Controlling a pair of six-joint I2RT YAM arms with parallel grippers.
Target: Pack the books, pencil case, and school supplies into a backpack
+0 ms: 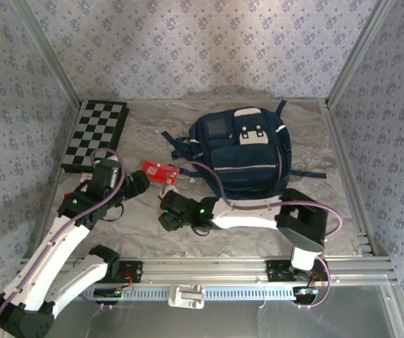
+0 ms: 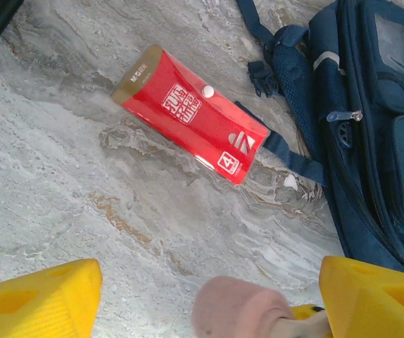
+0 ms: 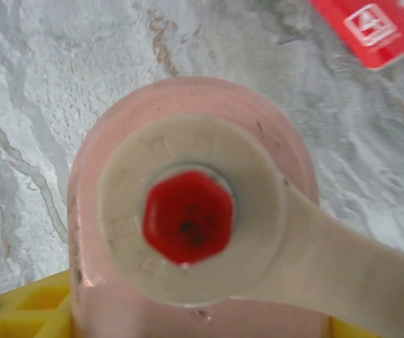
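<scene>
On the supplies step: pink gadget (image 3: 188, 225) sits tight against my right gripper (image 1: 165, 213), clamp can't tell, left gripper (image 2: 209, 282) spread apart near the pencil case (image 2: 188, 113); next I reckon the backpack (image 1: 248, 151) needs opening.

**Operator:** Report lighting.

**Technician:** Bright, diffuse light from above. The table (image 1: 153, 123) is pale and evenly lit. The backpack (image 1: 248, 151) throws only a faint, soft shadow.

**Operator:** Report focus.

**Technician:** Top view sharp. Left wrist view sharp on the pencil case (image 2: 191, 116), with a slight sheen on its wrapper. In the right wrist view the pink gadget (image 3: 195, 211) sits very close to the lens and is soft and blurred.
</scene>
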